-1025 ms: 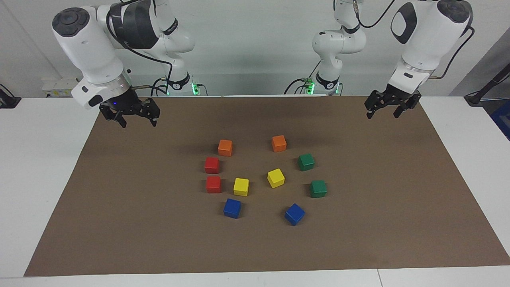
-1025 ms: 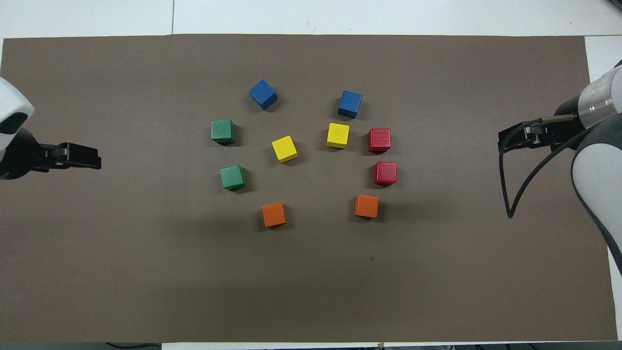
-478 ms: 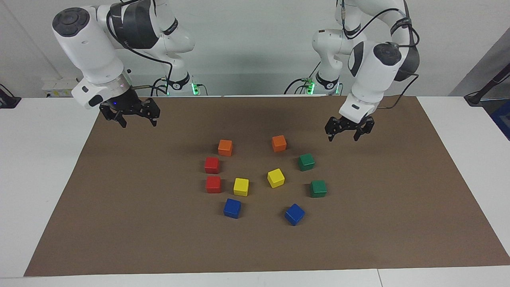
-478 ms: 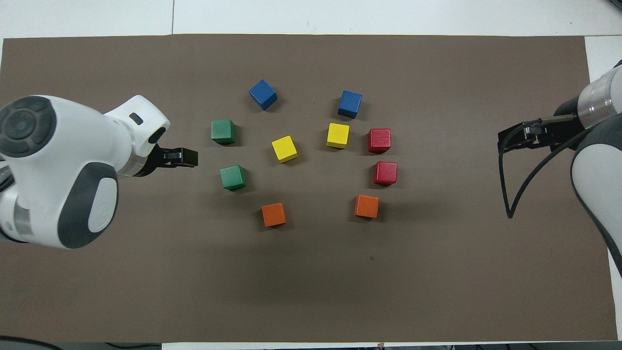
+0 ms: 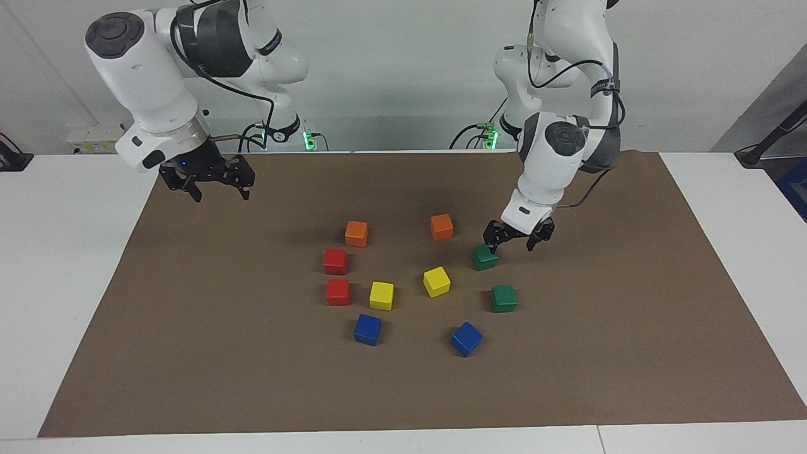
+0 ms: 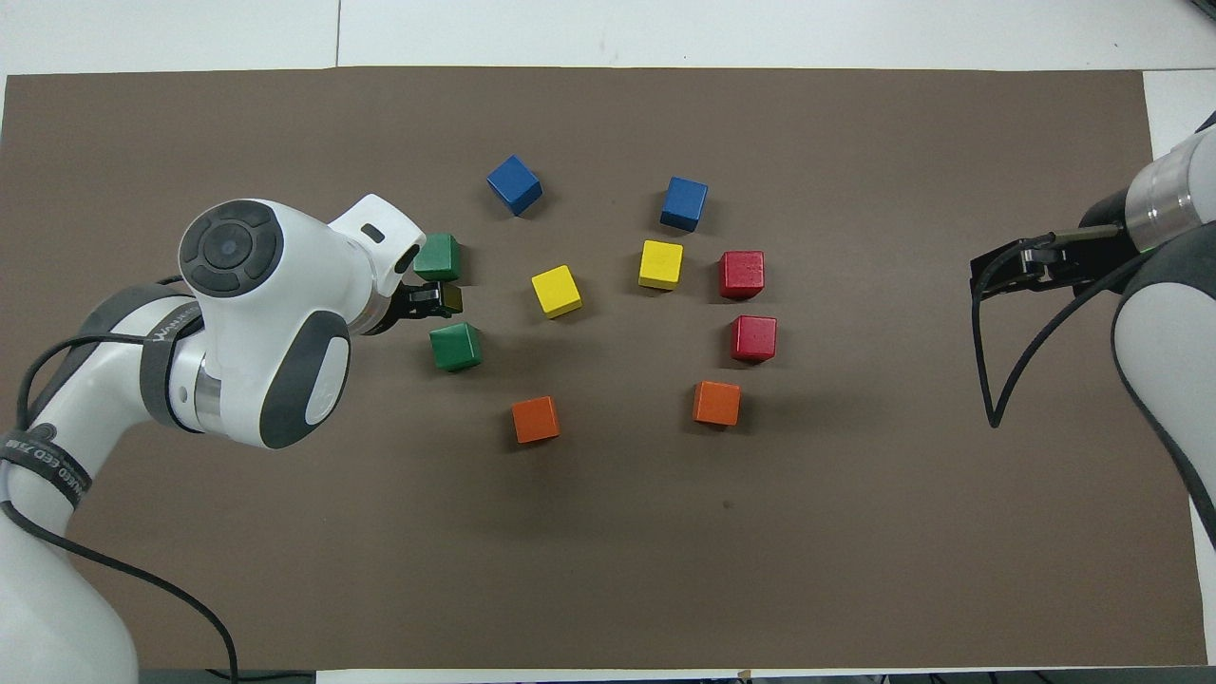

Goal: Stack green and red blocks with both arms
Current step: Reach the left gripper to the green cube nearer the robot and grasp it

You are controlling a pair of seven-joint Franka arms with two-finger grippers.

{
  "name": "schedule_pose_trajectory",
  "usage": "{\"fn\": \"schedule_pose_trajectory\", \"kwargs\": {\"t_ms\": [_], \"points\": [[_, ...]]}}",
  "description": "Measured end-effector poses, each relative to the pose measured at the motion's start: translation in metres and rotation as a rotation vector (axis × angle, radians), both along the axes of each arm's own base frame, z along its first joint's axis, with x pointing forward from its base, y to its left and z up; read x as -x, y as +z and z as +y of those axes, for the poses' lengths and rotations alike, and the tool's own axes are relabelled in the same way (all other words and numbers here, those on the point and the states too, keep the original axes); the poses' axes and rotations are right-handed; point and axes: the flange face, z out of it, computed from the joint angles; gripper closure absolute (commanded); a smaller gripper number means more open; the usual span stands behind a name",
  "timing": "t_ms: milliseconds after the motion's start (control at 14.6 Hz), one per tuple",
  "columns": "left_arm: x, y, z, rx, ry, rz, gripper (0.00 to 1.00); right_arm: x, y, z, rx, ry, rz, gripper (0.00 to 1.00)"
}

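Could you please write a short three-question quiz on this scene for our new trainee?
1. True or false: the red blocks are already stacked on each other.
2. Which hand is above the green blocks?
A. the left hand
B. the right hand
C. neither
3. Fill in: besides red and green, pairs of orange cubes, yellow cubes and ____ cubes lie on the brown mat.

Key:
1. False. Both red blocks lie side by side on the mat.
2. A. The left hand is open, still up above the green blocks; the right hand waits, open, over the mat's edge.
3. Blue.
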Motion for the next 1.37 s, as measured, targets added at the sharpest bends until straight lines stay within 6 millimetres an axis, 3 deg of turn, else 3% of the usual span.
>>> {"fn": "schedule_pose_trajectory", "kwargs": {"t_ms": [342,820,1366], "points": [[0.005,-0.033,-0.026,-0.005,0.004,0.027,0.0,0.0,0.0,0.0,0.0,0.0,0.0,0.0],[0.018,-0.067,-0.023,-0.001,0.009,0.014,0.0,0.0,0.0,-0.001,0.0,-0.002,0.0,0.0],[0.022,-0.071,-0.028,0.004,0.006,-0.024,0.06,0.0,0.001,-0.006,0.0,-0.011,-0.006,0.0]]}}
